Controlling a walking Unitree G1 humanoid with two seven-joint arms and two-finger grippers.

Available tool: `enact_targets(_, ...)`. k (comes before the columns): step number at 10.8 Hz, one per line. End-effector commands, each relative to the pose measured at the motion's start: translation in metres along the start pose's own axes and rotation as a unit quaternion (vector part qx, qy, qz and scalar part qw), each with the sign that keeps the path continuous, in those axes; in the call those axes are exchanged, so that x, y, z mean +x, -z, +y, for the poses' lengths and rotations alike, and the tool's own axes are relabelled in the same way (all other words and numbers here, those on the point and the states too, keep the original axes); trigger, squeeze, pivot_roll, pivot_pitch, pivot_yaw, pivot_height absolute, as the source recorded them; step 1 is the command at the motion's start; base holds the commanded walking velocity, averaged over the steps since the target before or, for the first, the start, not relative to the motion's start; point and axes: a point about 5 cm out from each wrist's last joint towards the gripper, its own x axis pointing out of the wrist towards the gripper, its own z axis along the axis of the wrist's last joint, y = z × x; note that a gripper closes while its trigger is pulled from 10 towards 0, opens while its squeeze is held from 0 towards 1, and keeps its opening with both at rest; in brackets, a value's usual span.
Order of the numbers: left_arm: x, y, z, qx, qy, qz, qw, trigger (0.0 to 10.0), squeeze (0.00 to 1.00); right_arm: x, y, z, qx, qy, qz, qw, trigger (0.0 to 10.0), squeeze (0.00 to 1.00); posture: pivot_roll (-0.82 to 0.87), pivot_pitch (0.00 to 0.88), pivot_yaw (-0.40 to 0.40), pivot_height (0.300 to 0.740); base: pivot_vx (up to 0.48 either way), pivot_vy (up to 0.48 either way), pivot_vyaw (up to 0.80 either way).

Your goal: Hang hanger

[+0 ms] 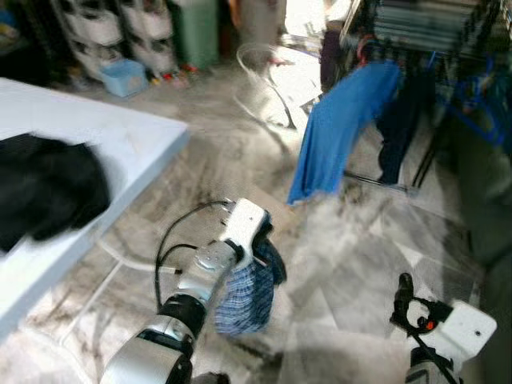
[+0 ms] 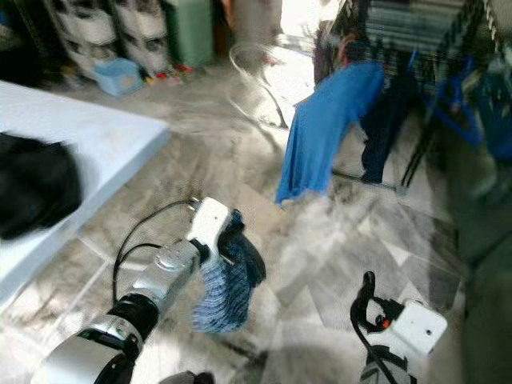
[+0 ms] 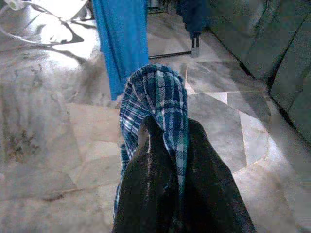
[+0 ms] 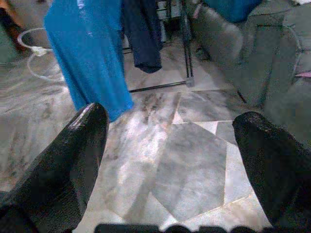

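Blue-and-white plaid cloth (image 1: 246, 296), crumpled, draped over the left gripper (image 3: 163, 141) at lower centre of frame, hanging below it above the marble floor (image 1: 352, 264). Fingers clenched on it. Blue hanger discernible on the rack, upper right; views blurred. Right gripper (image 4: 170, 160), lower right, spread wide.

**Blues, blacks and greys across the room**

A blue-and-white plaid cloth (image 3: 160, 104) is draping over the black fingers (image 3: 146, 194) of the left gripper (image 1: 268, 256). A plain bright blue garment (image 1: 340, 128) and a dark navy one (image 4: 142, 34) are hanging from the rack. A black garment (image 1: 44, 188) is lying on the pale blue-white table (image 1: 120, 136). The marbled grey floor (image 4: 189, 165) is showing between the glossy black fingers (image 4: 73, 155) of the right gripper (image 4: 170, 167).
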Motion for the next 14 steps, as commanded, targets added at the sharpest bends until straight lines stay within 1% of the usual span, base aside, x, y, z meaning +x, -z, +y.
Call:
enact_targets(1, 0.003, -0.005, -0.003, 0.005, 0.011, -0.004, 1.000, 10.0, 0.00, -0.002, 0.000, -0.002, 0.016, 0.017, 0.003, 1.000, 10.0, 0.00, -0.08, 0.034, 0.009, 0.740, -0.322, 0.000, 0.00)
enact_targets(2, 0.003, -0.005, -0.004, 0.004, 0.017, -0.003, 1.000, 10.0, 0.00, -0.002, 0.000, -0.002, 0.016, 0.019, 0.002, 1.000, 10.0, 0.00, -0.08, 0.034, 0.009, 0.740, -0.266, 0.000, 0.00)
enact_targets(3, 0.002, -0.006, -0.003, 0.002, 0.021, -0.010, 1.000, 10.0, 0.00, -0.002, 0.000, -0.002, 0.016, 0.019, 0.001, 1.000, 10.0, 0.00, -0.08, 0.033, 0.010, 0.740, 0.000, 0.000, 0.00)
enact_targets(4, 0.001, -0.005, -0.002, -0.009, 0.025, -0.005, 1.000, 10.0, 0.00, -0.003, 0.000, 0.000, 0.017, 0.018, 0.001, 1.000, 10.0, 0.00, -0.08, 0.034, 0.008, 0.740, 0.000, 0.000, 0.00)
enact_targets(5, 0.001, -0.006, -0.002, -0.011, 0.039, -0.014, 0.999, 10.0, 0.00, -0.003, 0.000, 0.001, 0.016, 0.017, 0.001, 1.000, 10.0, 0.00, -0.08, 0.033, 0.007, 0.740, 0.000, 0.000, 0.00)
enact_targets(6, -0.001, -0.009, -0.003, -0.026, 0.058, -0.035, 0.997, 10.0, 0.00, -0.003, 0.000, 0.001, 0.015, 0.017, 0.001, 1.000, 10.0, 0.00, -0.08, 0.035, 0.006, 0.740, 0.000, 0.000, 0.00)
enact_targets(7, -0.001, -0.015, -0.003, -0.039, 0.065, -0.057, 0.995, 10.0, 0.00, -0.004, 0.000, 0.000, 0.013, 0.016, 0.002, 1.000, 10.0, 0.00, -0.08, 0.038, 0.004, 0.740, 0.000, 0.000, 0.00)
enact_targets(8, -0.001, -0.021, -0.006, -0.040, 0.082, -0.074, 0.993, 10.0, 0.00, -0.004, 0.001, -0.002, 0.011, 0.017, 0.003, 1.000, 10.0, 0.00, -0.08, 0.039, 0.002, 0.740, 0.000, 0.000, 0.00)
enact_targets(9, 0.000, -0.027, -0.010, -0.026, 0.106, -0.087, 0.990, 10.0, 0.00, -0.005, 0.001, -0.002, 0.010, 0.017, 0.004, 1.000, 10.0, 0.00, -0.08, 0.041, 0.002, 0.740, 0.000, 0.000, 0.00)
enact_targets(10, 0.000, -0.040, -0.010, -0.015, 0.135, -0.110, 0.985, 10.0, 0.00, -0.005, 0.001, -0.001, 0.009, 0.016, 0.005, 1.000, 10.0, 0.00, -0.08, 0.045, 0.004, 0.740, 0.000, 0.000, 0.00)
enact_targets(11, -0.004, -0.071, -0.009, 0.065, 0.178, -0.180, 0.965, 10.0, 0.00, -0.006, 0.002, 0.000, 0.009, 0.013, 0.007, 1.000, 10.0, 0.00, -0.08, 0.050, 0.002, 0.740, 0.000, 0.000, 0.00)
enact_targets(12, -0.016, -0.121, -0.002, 0.173, 0.180, -0.290, 0.924, 10.0, 0.00, -0.007, 0.005, 0.003, 0.008, 0.008, 0.012, 1.000, 10.0, 0.00, -0.07, 0.054, 0.001, 0.740, 0.000, 0.000, 0.00)
enact_targets(13, -0.019, -0.141, 0.001, 0.224, 0.203, -0.302, 0.904, 10.0, 0.00, -0.007, 0.006, 0.005, 0.008, 0.004, 0.015, 1.000, 10.0, 0.00, -0.06, 0.059, 0.005, 0.740, 0.000, 0.000, 0.00)
enact_targets(14, -0.024, -0.147, -0.002, 0.319, 0.232, -0.299, 0.869, 10.0, 0.00, -0.006, 0.007, 0.009, 0.010, 0.001, 0.015, 1.000, 10.0, 0.00, -0.05, 0.063, 0.011, 0.740, 0.000, 0.000, 0.00)
